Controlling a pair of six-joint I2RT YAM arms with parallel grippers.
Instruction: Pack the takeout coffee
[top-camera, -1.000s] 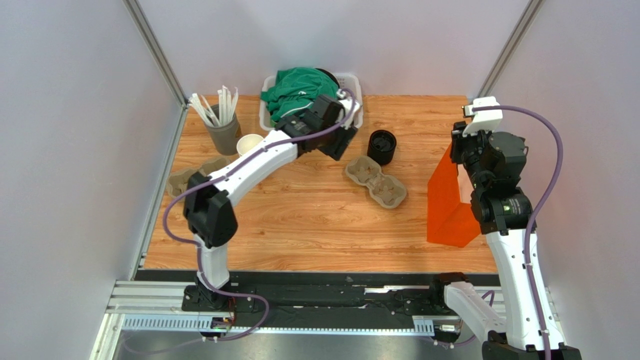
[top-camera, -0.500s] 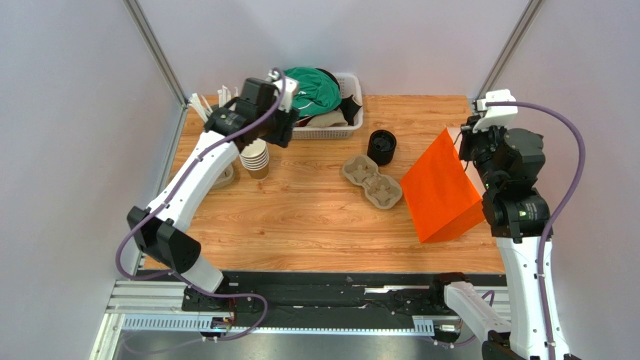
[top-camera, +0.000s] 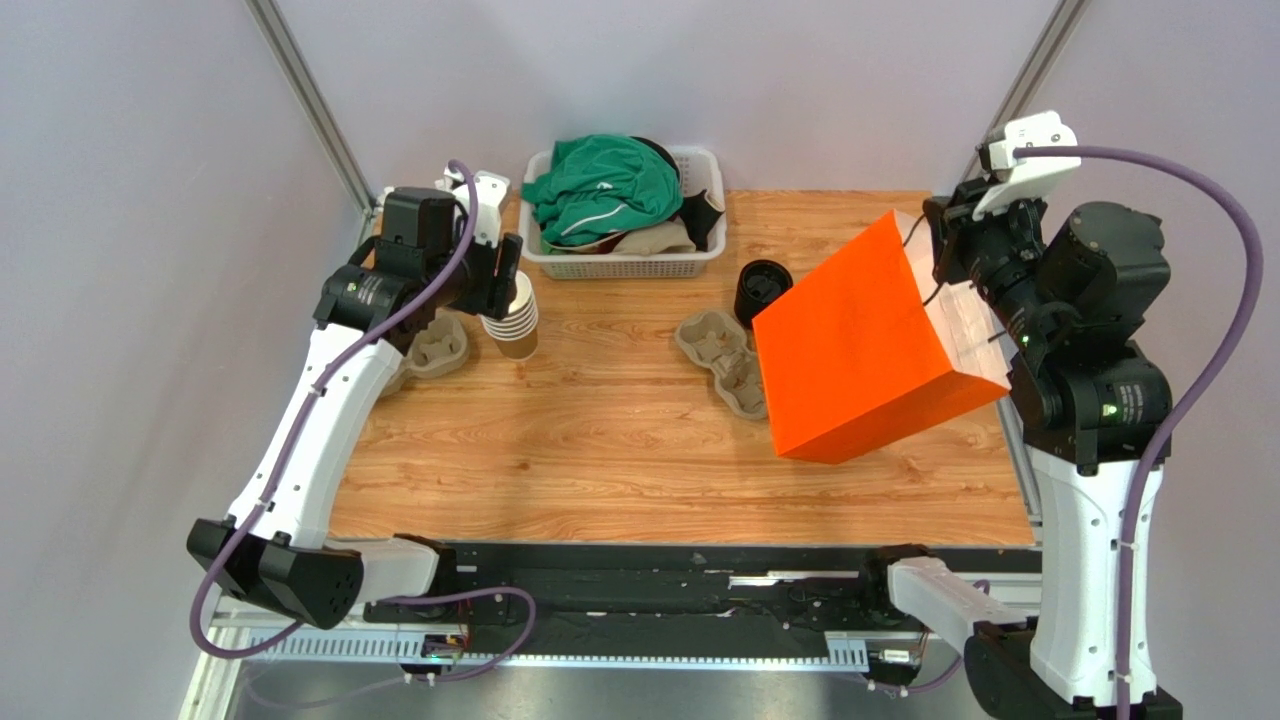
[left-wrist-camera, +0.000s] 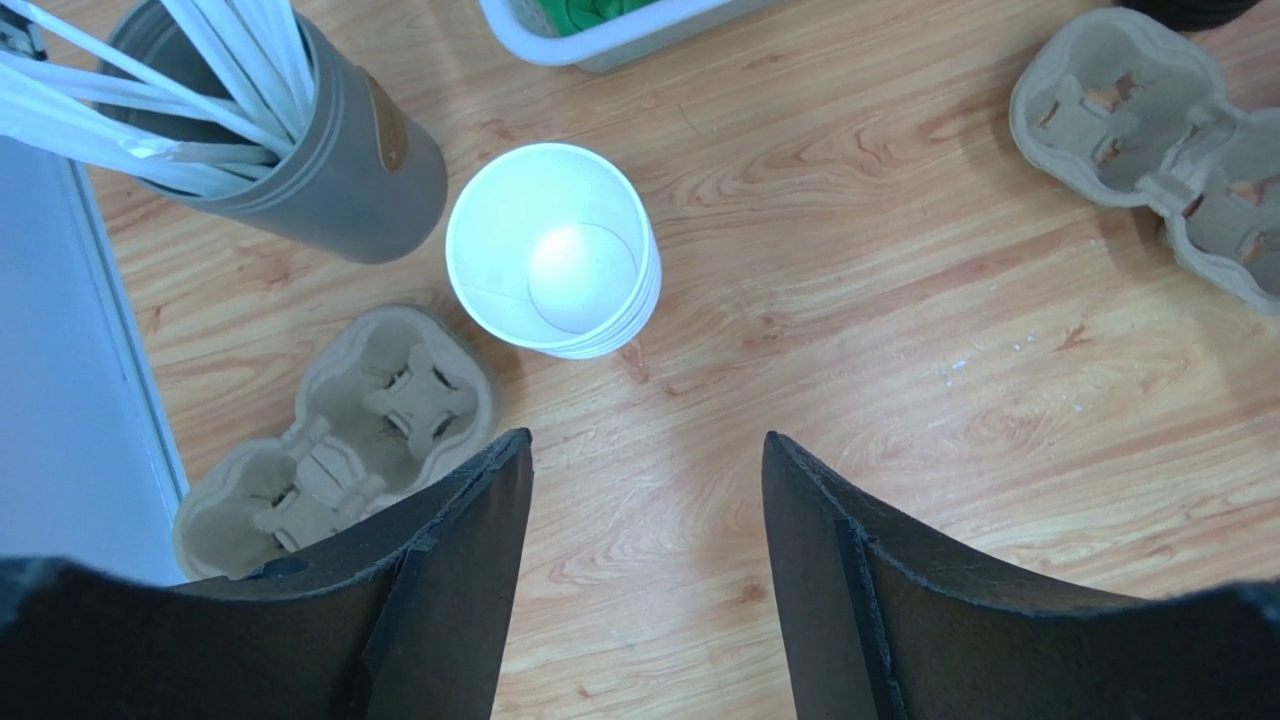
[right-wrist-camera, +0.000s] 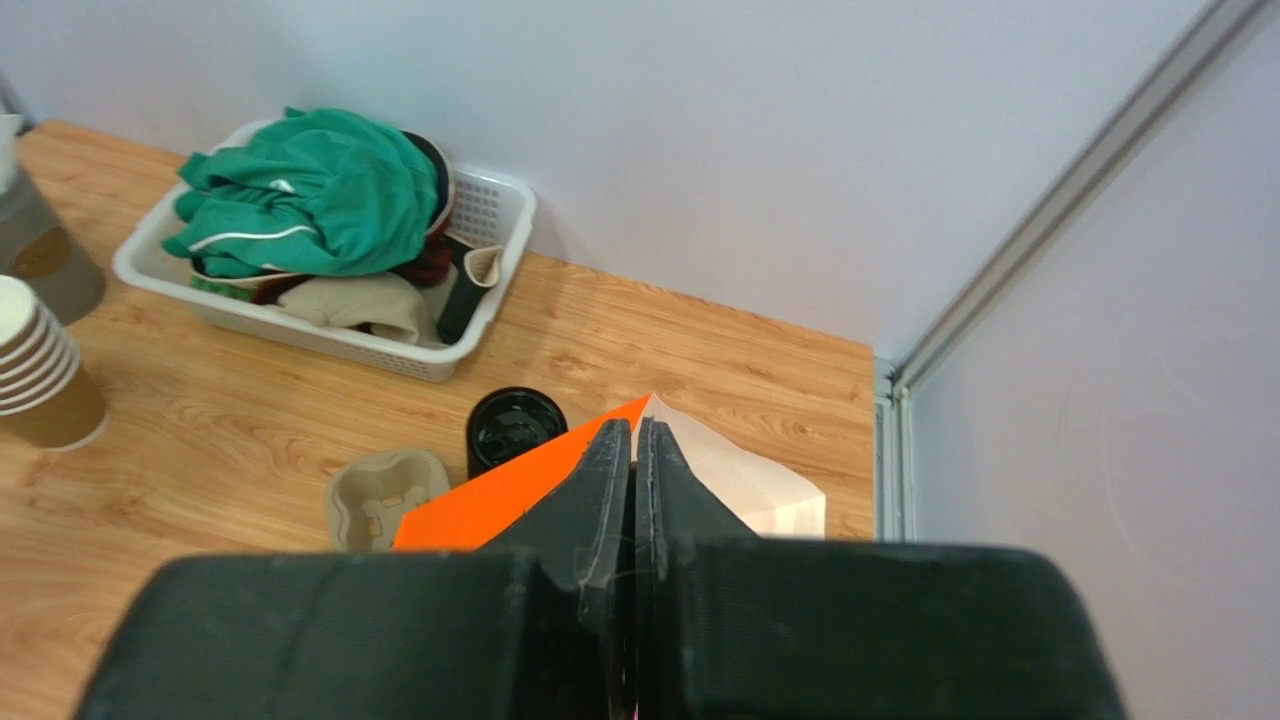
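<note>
The paper bag (top-camera: 872, 353) at 3 o'clock is bright orange outside, white inside. The table (top-camera: 601, 435) shows light wood grain. At 12 o'clock a green cloth (top-camera: 601, 180) fills a white basket (top-camera: 631, 267). The stacked cups (left-wrist-camera: 553, 248) at 10 o'clock are tan, white inside. My left fingers (left-wrist-camera: 436, 600) are black.

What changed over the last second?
The left end effector swung left from the basket and now hovers open above the cups. The right end effector closed on the bag's cord handles and raised it, tilting it leftward over the table. The basket and lids stayed put, but the carrier beside the bag shifted a little left.
</note>
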